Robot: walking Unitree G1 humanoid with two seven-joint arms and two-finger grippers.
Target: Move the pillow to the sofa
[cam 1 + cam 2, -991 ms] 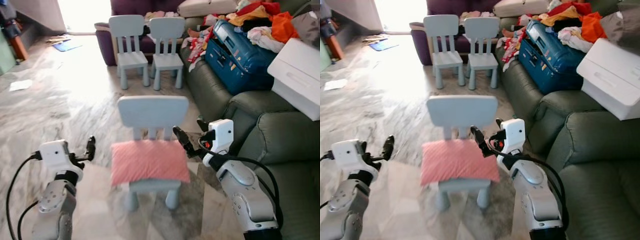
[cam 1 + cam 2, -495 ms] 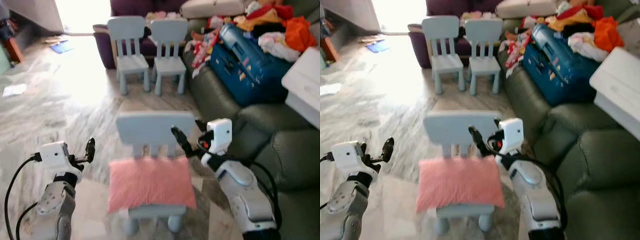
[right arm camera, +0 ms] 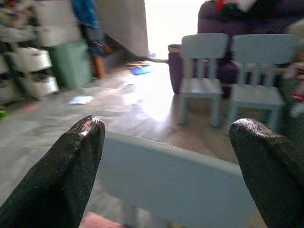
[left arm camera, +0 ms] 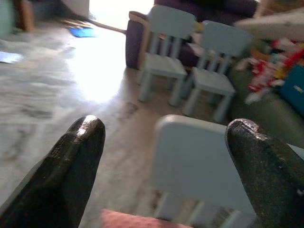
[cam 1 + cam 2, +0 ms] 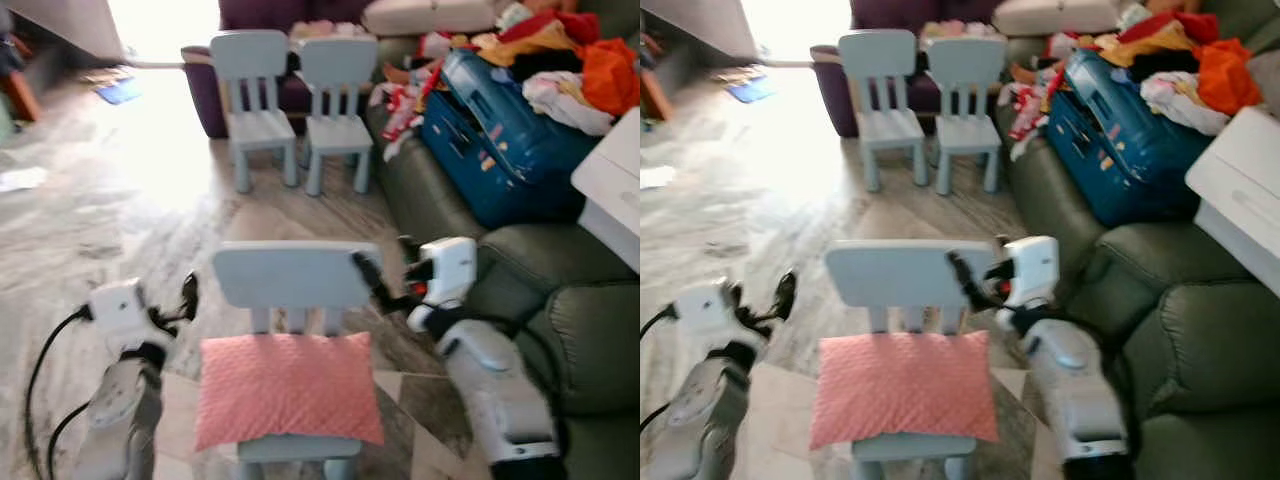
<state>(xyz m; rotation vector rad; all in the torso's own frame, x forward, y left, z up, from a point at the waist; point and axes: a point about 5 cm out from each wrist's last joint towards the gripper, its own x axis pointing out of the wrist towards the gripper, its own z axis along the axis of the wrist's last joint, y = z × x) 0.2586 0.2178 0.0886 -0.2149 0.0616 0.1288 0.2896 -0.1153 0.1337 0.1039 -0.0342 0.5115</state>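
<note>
Pink pillow lies flat on seat of small light-blue chair, between the two grippers and a bit below them. Left gripper hovers just off the chair's left side, fingers spread apart, holding nothing. Right gripper sits at the chair back's right top corner, fingers also apart, empty; contact with backrest unclear. Green sofa is right of the right gripper. Two more light-blue chairs stand farther ahead; blue suitcase on sofa.
</note>
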